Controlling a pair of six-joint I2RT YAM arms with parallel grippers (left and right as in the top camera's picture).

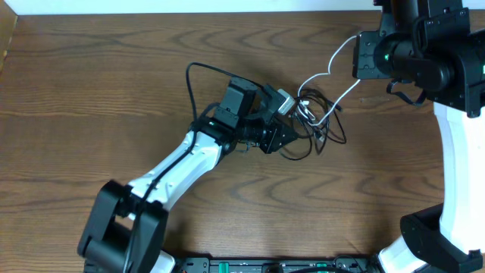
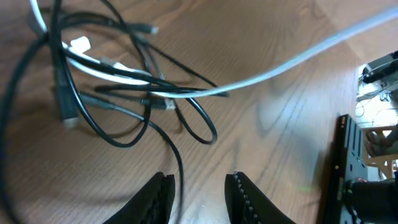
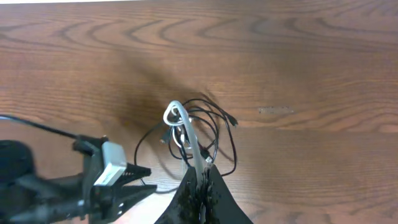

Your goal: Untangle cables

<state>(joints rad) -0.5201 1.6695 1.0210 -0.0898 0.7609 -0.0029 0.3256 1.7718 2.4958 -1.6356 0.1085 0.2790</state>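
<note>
Wood table [image 1: 114, 76], cable tangle [image 1: 317, 114] blurred close-up, left jaws parted, empty, right jaws pinching white cable [image 3: 193, 144]

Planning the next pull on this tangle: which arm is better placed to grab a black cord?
Left. The left gripper sits open and empty beside the black cords; the right gripper is shut on the white cable.

Cables [image 1: 318, 121] hanging above the table [image 1: 91, 76], between left gripper [image 1: 288, 139] and right gripper [image 1: 356, 58]
</note>
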